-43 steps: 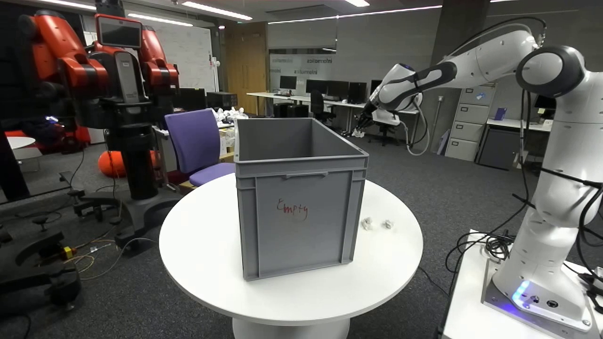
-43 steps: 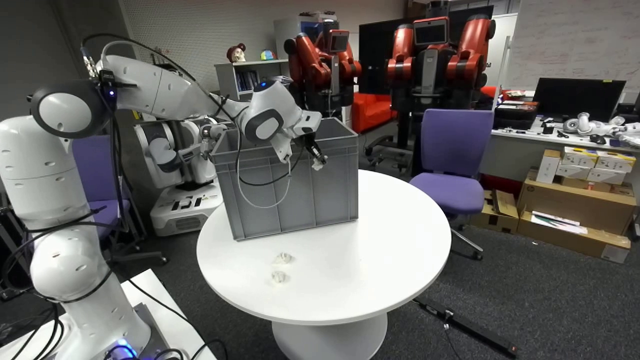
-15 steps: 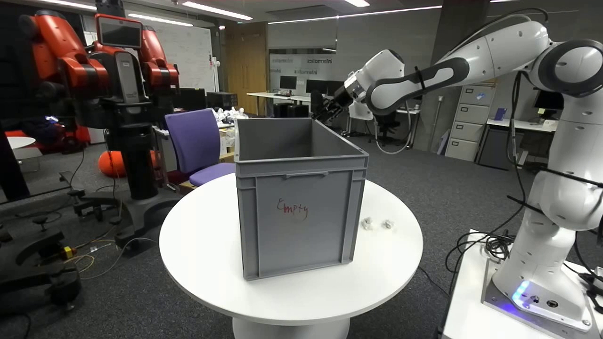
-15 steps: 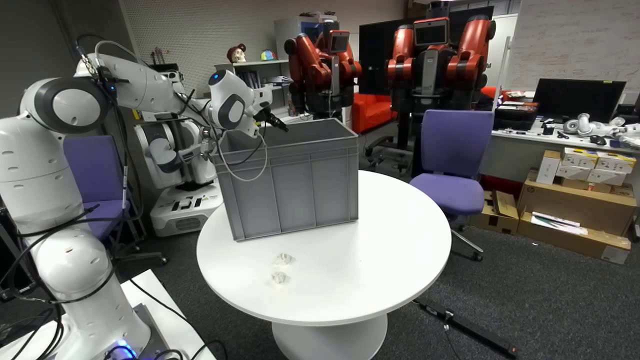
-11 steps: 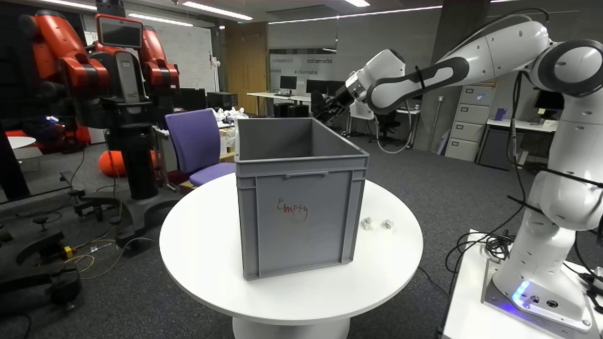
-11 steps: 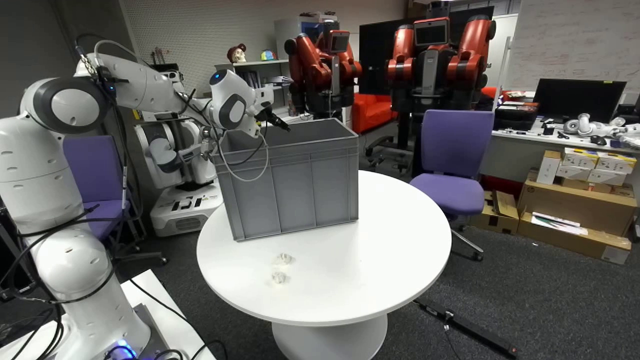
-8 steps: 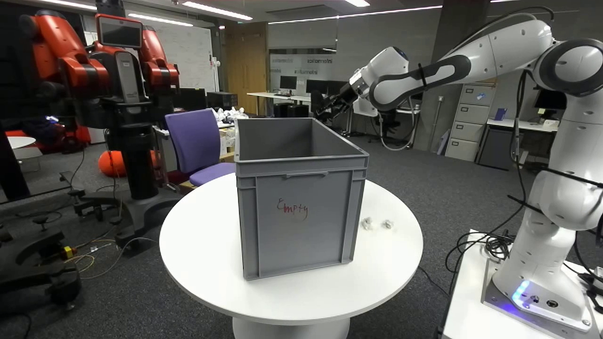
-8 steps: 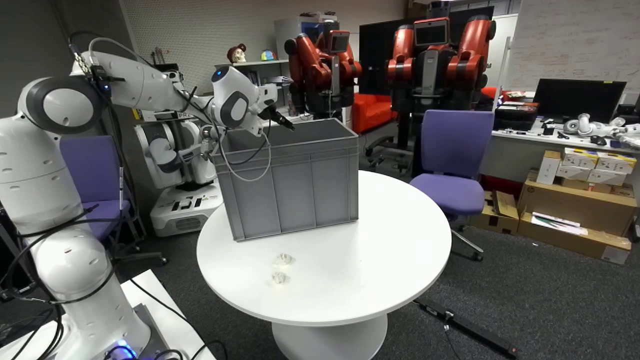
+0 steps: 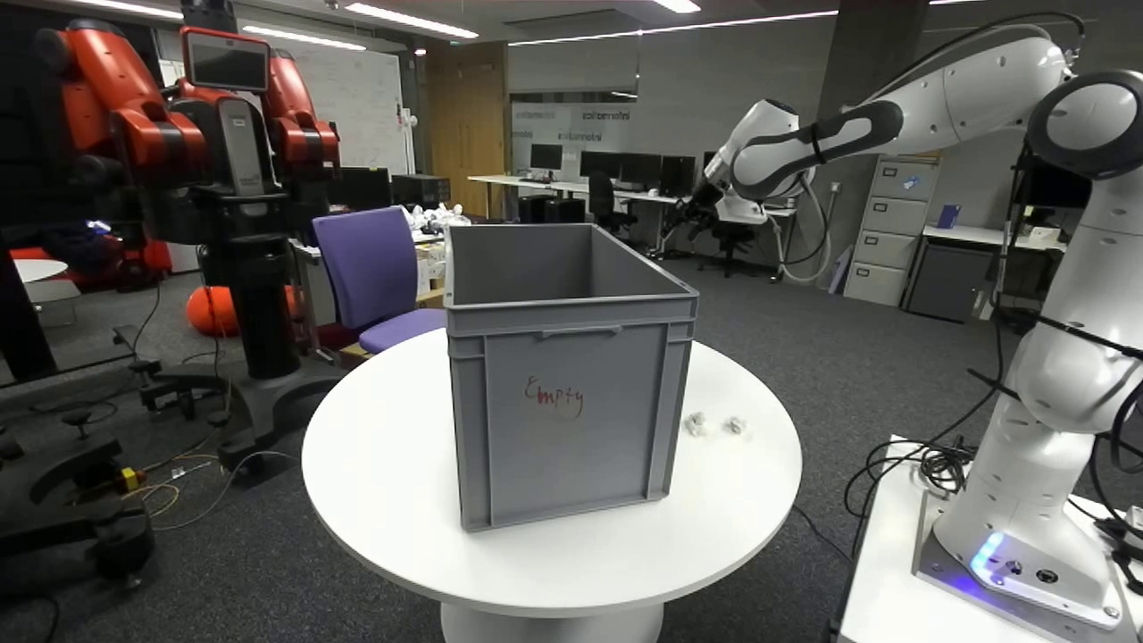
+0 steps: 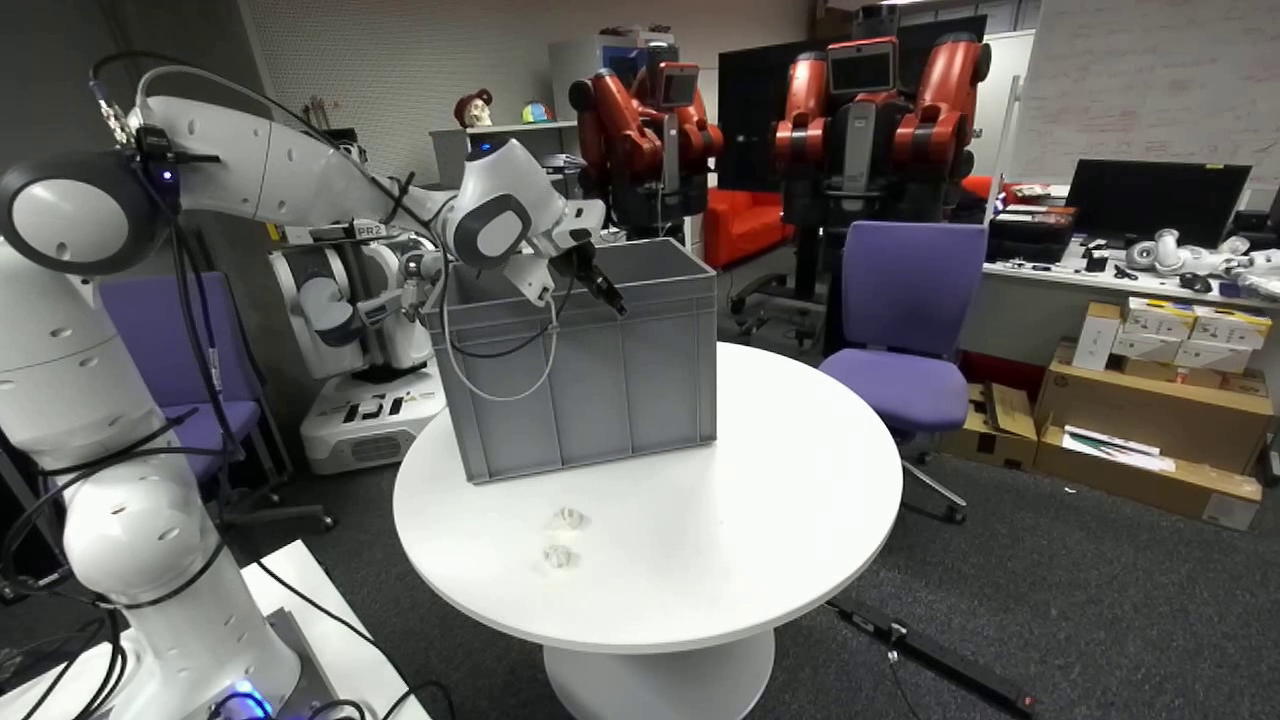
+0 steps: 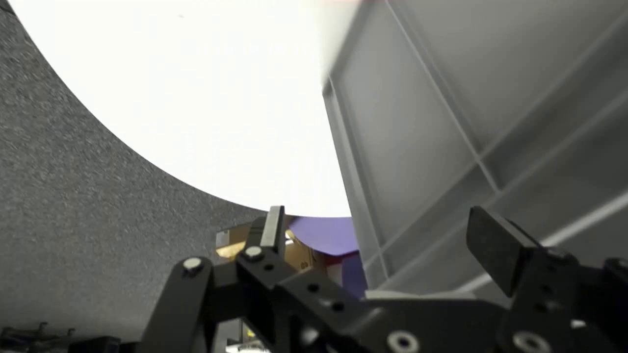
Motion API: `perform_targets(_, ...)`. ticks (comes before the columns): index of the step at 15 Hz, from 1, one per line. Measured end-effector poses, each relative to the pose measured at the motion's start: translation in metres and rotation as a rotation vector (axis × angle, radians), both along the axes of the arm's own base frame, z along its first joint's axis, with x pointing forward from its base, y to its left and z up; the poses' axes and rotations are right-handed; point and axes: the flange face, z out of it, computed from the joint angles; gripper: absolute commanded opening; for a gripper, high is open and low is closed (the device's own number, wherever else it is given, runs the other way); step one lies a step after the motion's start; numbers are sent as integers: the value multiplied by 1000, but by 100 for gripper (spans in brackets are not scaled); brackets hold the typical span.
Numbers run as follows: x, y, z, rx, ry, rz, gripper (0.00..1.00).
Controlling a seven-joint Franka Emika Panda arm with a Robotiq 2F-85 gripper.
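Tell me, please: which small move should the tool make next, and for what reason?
I would probably lower the tool toward the white lump nearer the grey bin: its jaws stand open with nothing between them, it seems to hang outside the bin, and this lump lies on the table, apart from the bin.

In an exterior view, the arm [image 9: 1076, 375] is held upright along the right side of the frame, with its base [image 9: 1027, 554] mounted at lower right and its elbow [image 9: 1091, 123] bent at upper right. The forearm [image 9: 969, 103] is stretched leftward and down to the wrist [image 9: 763, 170]. In an exterior view, the gripper [image 10: 612, 298] is angled down and to the right, slightly above the centre of the frame. In the wrist view, its fingers [image 11: 273, 228] are seen across the lower part, spread wide apart.
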Motion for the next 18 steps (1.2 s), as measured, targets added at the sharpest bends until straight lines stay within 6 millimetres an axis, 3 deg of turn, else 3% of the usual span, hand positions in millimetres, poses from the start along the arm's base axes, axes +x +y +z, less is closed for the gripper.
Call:
perform_targets(4,-21,-59,-67,26,162,-5,100)
perform_targets(7,-22,-74,-122,71,242,-3,100)
perform_targets(9,-17,-72,-156,117,281,-4,100)
perform_targets(13,-8,-49,-211,177,354,27,100)
perform_targets(18,-13,-26,-271,153,542,127,100)
